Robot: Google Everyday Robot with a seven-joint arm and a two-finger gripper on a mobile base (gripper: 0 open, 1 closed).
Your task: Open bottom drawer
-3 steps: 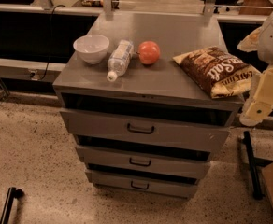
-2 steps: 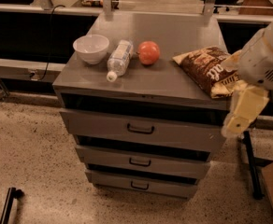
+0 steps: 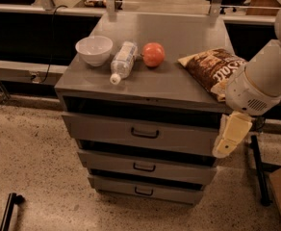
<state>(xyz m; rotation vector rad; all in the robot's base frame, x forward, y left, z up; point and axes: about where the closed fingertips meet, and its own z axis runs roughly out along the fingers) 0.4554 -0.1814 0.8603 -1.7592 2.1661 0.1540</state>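
at the right side of the grey cabinet (image 3: 179,32), the gripper (image 3: 231,137) hangs down off the white arm (image 3: 263,78), cream coloured, pointing at the floor (image 3: 30,167). it sits level with the top drawer (image 3: 97,126), just beside that drawer's right end, and well above the task's drawer. can't tell whether it's open or closed from this angle. it holds nothing that shows.

bottom drawer (image 3: 116,184) is the lowest of the three stacked fronts and the slimmest panel, with a small black bar handle (image 3: 144,191) at its middle. it's near the floor, under the middle drawer (image 3: 107,160). a dark gap shows above its front, and the front sits about in line with the one above, so it looks shut or nearly shut. the gripper is not touching it.

on the cabinet top: a white bowl (image 3: 94,49) at the left, a clear bottle (image 3: 122,61) lying on its side just beside it, an orange-red round fruit (image 3: 153,54) near the bottle, and a brown chip bag (image 3: 210,69) at the right edge, partly behind the arm.
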